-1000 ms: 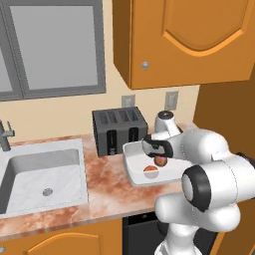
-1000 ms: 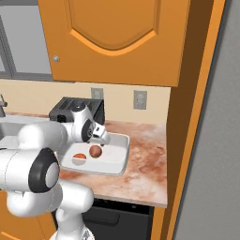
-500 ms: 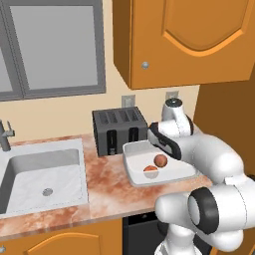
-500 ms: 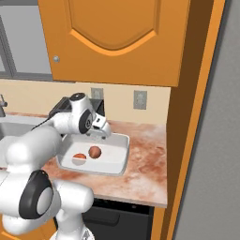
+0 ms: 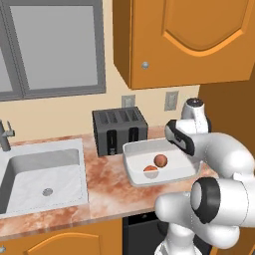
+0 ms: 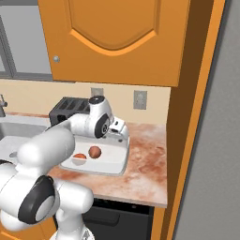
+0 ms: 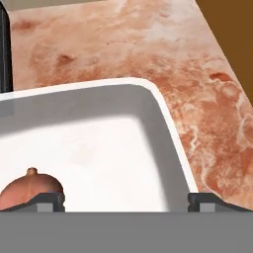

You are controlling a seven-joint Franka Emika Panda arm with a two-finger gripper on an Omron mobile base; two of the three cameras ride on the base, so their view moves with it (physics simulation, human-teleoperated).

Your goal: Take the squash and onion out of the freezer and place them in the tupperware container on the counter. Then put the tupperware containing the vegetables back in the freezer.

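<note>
Since a second ago the arm has lifted its hand up and away from the two vegetables. On the marbled table [image 5: 107,187] beside the black toaster [image 5: 119,130] sits the white tupperware container [image 5: 134,172], with the round onion [image 5: 160,160] and the squash [image 5: 151,171] inside it. Above the container's right end, the jaws [image 7: 126,198] stand spread wide, empty and touching nothing.

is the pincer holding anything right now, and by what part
Nothing is held. The pincer is open above the white shallow plastic tub; the reddish-brown round vegetable lies loose inside it.
</note>
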